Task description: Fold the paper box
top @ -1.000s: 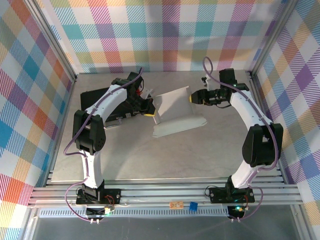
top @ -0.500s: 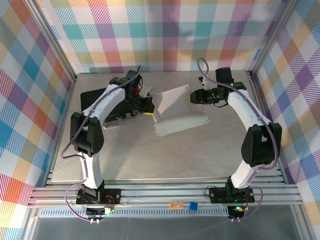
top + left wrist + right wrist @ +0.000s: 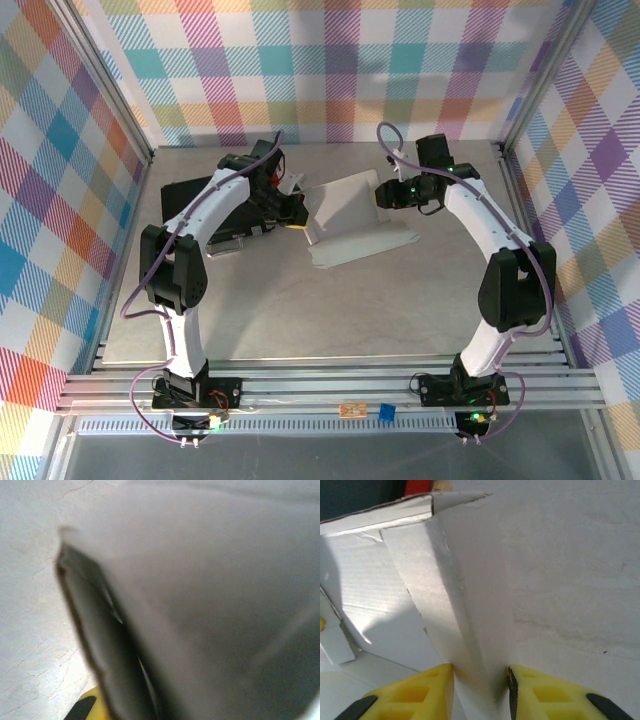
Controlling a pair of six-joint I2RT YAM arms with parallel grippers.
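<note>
Around the grey table (image 3: pixel 330 310) stand 3 plaid walls (image 3: pixel 330 70) in many colours, with aluminium rails (image 3: pixel 330 385) across the 6 o'clock edge where the 2 arms are bolted. The tabletop is matte, pale and faintly cracked in the left wrist view.

A black case (image 3: pixel 185 195) lies toward 9 o'clock, partly under the left arm. The paper box (image 3: pixel 355 215) sits just past the table's middle, toward 12 o'clock, between the 2 grippers. From above, it is a partly folded white sheet with its long axis running roughly from 8 to 2 o'clock. One panel is lifted on the far side and a flat strip lies along the near edge.

The left gripper (image 3: pixel 297 224) is closed on the box's 9 o'clock edge. Its wrist view is blurred: the box (image 3: pixel 200 580) is a grey-white fold with a dark opening, and 1 yellow fingertip (image 3: pixel 95 703) is low in frame.

The right gripper (image 3: pixel 385 195) meets the box's 3 o'clock corner. Its wrist view shows what the overhead cannot: the gripper (image 3: pixel 481 680) is still closing, with its yellow pads on either side of a raised, creased flap of the box (image 3: pixel 395 595). The dark case (image 3: pixel 360 495) and a red edge (image 3: pixel 417 486) lie beyond.
</note>
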